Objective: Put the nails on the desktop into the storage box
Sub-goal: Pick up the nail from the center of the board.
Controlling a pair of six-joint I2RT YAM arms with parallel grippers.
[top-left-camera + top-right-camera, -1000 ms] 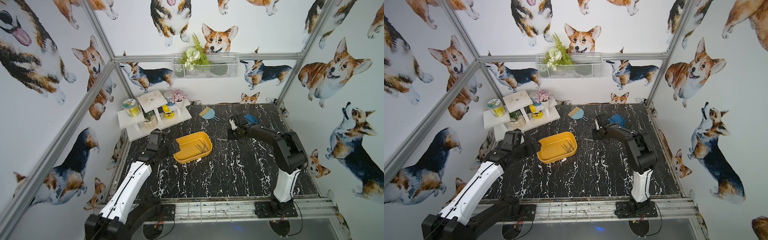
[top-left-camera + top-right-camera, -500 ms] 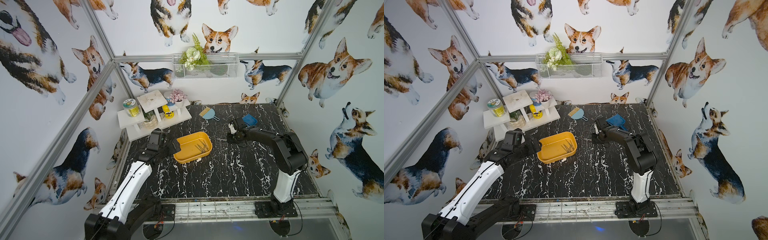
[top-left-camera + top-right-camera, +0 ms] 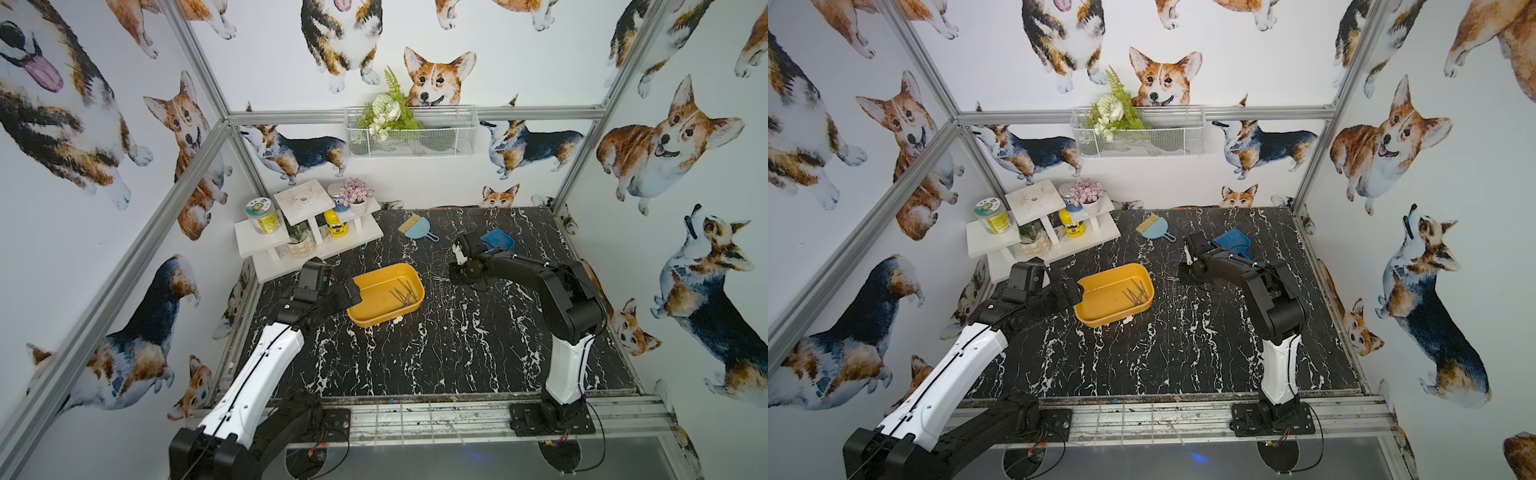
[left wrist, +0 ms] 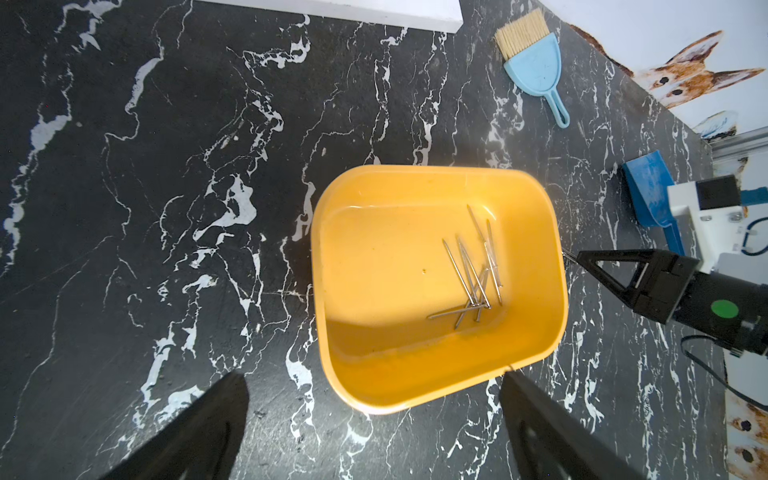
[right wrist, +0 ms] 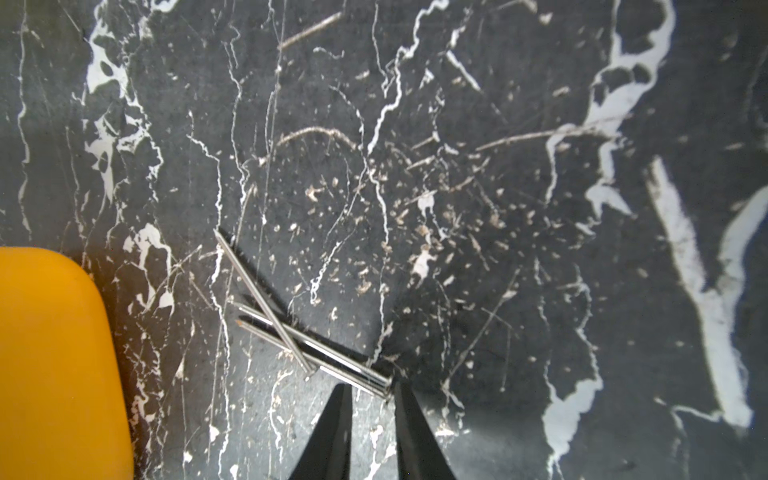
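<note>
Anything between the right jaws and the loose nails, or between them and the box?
Nothing visible: the right gripper sits at the ends of the nails; only bare desktop separates them from the storage box.

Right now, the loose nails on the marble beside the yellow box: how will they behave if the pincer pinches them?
The nails look like slim metal, so they are probably stiff. Smooth and round, they'd likely roll or slip on the hard desktop. They lie crossed by the right pincer, so a pinch may lift one and scatter the others.
</note>
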